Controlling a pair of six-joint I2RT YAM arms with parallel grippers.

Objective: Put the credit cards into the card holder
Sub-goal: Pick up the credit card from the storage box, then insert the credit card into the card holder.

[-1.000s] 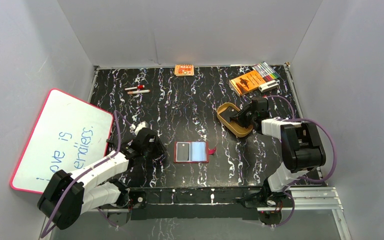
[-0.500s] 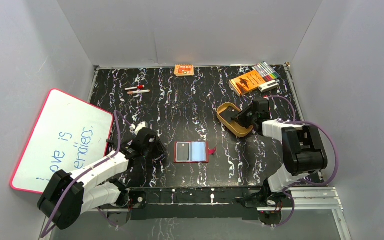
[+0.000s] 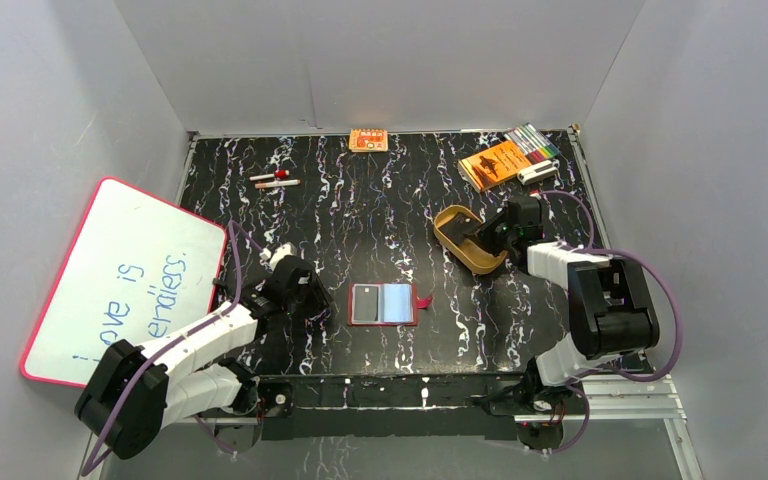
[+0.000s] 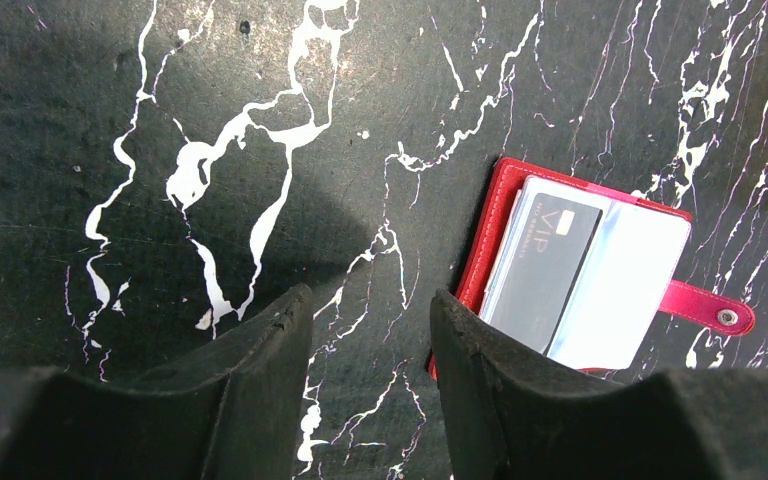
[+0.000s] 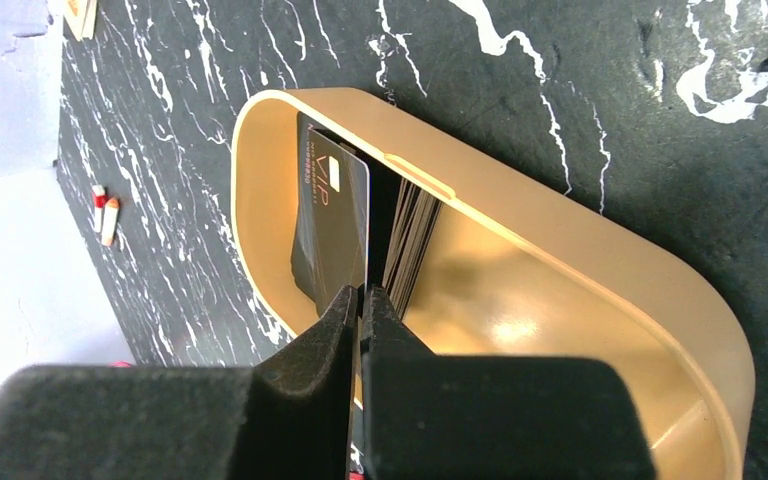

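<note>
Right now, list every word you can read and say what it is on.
"love is", then what looks like "endless.": whiteboard.
"VIP": sleeved card in the card holder.
"VIP": held card in the right pincer.
Too small to read: orange booklet, orange box, the cards' finer print.

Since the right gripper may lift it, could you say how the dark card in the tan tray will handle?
Probably stiff: the card stands unbent on edge in the tray. Likely light, being thin. Its glossy face might slip in the right gripper.

"VIP" on the credit card (image 4: 543, 265)
</note>
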